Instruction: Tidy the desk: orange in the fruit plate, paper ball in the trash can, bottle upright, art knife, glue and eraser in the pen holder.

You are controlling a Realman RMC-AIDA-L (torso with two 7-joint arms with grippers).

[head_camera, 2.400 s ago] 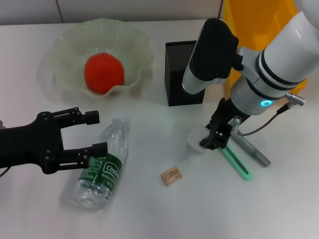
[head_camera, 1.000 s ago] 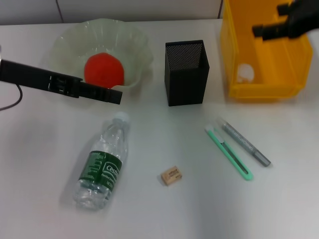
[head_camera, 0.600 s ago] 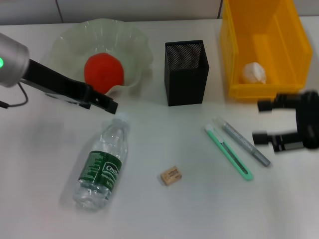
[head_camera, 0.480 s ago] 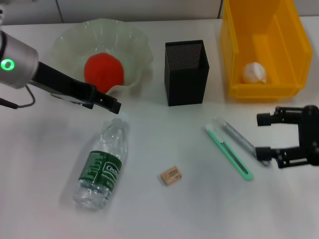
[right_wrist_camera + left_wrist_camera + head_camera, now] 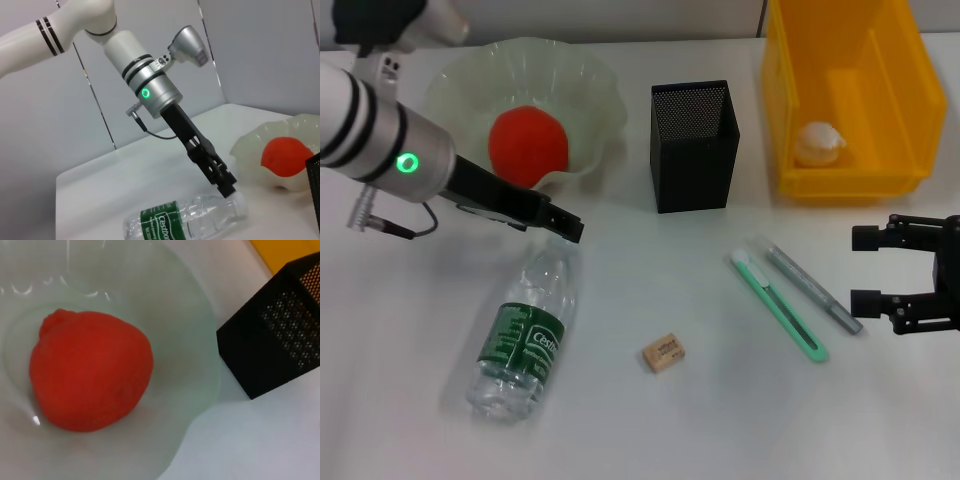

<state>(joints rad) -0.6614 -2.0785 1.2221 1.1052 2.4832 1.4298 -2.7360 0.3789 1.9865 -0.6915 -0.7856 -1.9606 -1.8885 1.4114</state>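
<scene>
Your left gripper (image 5: 568, 226) hangs just above the white cap of the clear plastic bottle (image 5: 522, 333), which lies on its side on the plain white desk (image 5: 410, 330) — whether its fingers are parted, you cannot tell. Your right gripper (image 5: 865, 268) sits open and empty, just right of the slim silver-grey glue stick (image 5: 808, 285) and mint-green art knife (image 5: 778, 305). The puckered red-orange orange (image 5: 528, 146) rests in the wavy translucent fruit plate (image 5: 590, 75).

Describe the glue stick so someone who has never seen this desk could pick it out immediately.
Start at the big yellow rectangular plastic bin; on the white desk in front of it lie two slim pen-length sticks, parallel. The glue is the silver-grey pen-shaped stick, nearer the right gripper; its neighbour is the mint-green plastic utility knife.
</scene>
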